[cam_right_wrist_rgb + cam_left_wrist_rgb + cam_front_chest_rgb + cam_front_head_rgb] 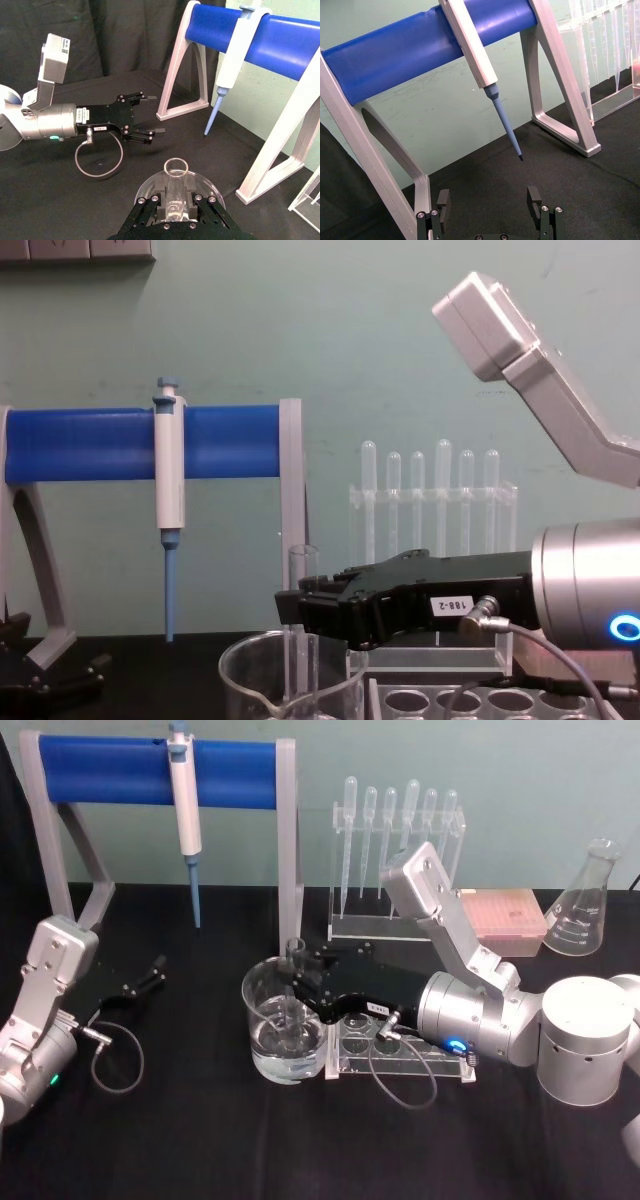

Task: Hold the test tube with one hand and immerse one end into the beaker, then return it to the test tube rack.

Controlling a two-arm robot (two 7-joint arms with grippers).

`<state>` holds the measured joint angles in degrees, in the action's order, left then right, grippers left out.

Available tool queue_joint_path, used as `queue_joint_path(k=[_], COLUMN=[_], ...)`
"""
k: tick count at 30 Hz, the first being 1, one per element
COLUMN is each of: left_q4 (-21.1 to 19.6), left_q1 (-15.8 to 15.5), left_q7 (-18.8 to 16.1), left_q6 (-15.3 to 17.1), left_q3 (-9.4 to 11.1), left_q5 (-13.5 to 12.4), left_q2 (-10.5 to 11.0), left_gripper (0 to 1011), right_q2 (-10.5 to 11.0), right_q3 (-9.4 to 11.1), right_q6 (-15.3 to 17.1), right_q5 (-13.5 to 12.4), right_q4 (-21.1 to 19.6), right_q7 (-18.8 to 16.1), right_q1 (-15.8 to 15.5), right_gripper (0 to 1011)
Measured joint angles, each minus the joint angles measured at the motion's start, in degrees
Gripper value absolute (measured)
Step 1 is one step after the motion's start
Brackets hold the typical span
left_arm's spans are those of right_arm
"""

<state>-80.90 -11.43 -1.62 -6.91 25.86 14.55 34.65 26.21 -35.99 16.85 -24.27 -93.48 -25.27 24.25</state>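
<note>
Centrally, the right gripper (300,988) has its jaws clamped on the upright test tube (296,958), whose lower end stands inside the beaker (252,1010). At mid-left, the left gripper (152,970) is parked with its jaws wide.

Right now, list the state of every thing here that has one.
beaker: upright, part-filled with clear liquid
test tube: upright, lower end inside the beaker
right gripper: shut on the test tube
left gripper: open, idle, off to the left
test tube rack: visible holes empty
pipettor: hanging tip-down on the blue stand
</note>
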Motion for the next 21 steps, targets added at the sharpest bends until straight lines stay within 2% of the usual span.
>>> queue_joint_path(k=[21], left_q4=[0.0], left_q1=[0.0], left_q7=[0.0], left_q6=[0.0], left_q3=[0.0], left_q5=[0.0], left_q2=[0.0], left_gripper=[1000], right_q2=[0.0], right_q3=[0.0], right_q6=[0.0], right_q5=[0.0], right_q4=[0.0], right_q7=[0.0], right_q1=[0.0], right_gripper=[224])
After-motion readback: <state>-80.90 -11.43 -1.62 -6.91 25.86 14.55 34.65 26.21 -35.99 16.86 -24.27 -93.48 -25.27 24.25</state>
